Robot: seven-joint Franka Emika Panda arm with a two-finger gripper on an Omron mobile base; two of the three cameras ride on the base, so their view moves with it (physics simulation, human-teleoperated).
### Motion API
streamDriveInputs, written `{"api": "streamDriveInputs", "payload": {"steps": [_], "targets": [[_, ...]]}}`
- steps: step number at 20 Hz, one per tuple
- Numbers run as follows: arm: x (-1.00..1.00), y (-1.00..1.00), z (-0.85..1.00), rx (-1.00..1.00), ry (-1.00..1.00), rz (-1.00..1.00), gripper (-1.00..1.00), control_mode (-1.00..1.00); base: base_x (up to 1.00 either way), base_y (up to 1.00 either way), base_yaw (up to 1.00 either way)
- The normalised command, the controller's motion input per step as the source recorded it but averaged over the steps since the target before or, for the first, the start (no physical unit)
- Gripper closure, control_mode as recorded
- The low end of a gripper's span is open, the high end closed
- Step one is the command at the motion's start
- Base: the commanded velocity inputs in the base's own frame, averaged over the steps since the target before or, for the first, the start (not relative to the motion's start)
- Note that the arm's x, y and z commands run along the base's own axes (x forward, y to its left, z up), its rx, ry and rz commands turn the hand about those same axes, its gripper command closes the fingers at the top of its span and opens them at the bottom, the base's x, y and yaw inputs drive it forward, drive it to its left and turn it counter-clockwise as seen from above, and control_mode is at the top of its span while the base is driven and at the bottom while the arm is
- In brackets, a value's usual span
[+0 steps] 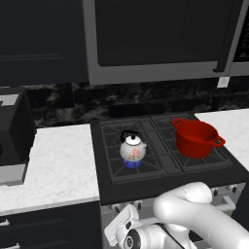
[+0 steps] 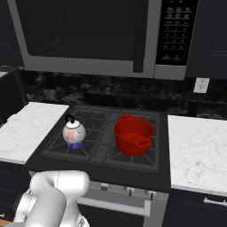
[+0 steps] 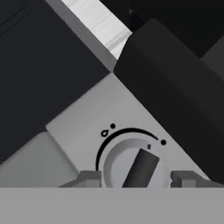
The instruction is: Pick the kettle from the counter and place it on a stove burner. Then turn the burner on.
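Kettle [image 1: 133, 148] sits upright on the front-left burner [image 1: 137, 160] of the black cooktop [image 1: 165, 177], black handle arched over the lid, pinkish mark facing the cameras. Blue flame [image 1: 133, 164] shows under its base, also seen in the right base view beneath the kettle [image 2: 73, 131] on its burner [image 2: 71, 144]. Red pot [image 1: 195, 137] stands on the right-hand grates, well apart from the kettle, empty as far as can be seen; in the right base view the pot [image 2: 133, 135] is just right of the cooktop's centre line.

White marble surface [image 1: 58, 165] lies to either side of the cooktop. A dark appliance [image 1: 12, 136] stands at its far left. Microwave [image 2: 88, 35] hangs above the stove, control panel on its right side.

Arm is folded low in front of the stove, elbow at the lower right of the left base view, hand down at the oven's front panel [image 3: 83, 127].

Hand view: pincer [image 3: 136, 178] is at a round grey knob [image 3: 136, 166] on that grey panel. One fingertip [image 3: 89, 178] shows left of the knob, the other to its right, jaws parted with the knob between them. Whether the pads actually press the knob I cannot tell. Knob's dark bar is tilted off the view's vertical. A black arc with a flame mark and dots rings the knob's upper edge. A strip of white surface [image 3: 103, 24] shows near the top of this view, above the dark cooktop edge.
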Motion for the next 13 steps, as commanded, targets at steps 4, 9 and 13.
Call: {"api": "streamDriveInputs", "payload": {"steps": [4, 9, 13], "targets": [[0.00, 0.58, 0.44, -0.36, 0.16, 0.23, 1.00, -1.00, 0.00, 0.00, 0.00], [0.00, 0.62, 0.43, -0.37, 0.15, 0.25, 1.00, -1.00, 0.00, 0.00, 0.00], [0.00, 0.63, 0.30, -0.32, 0.15, 0.22, 1.00, -1.00, 0.00, 0.00, 0.00]]}}
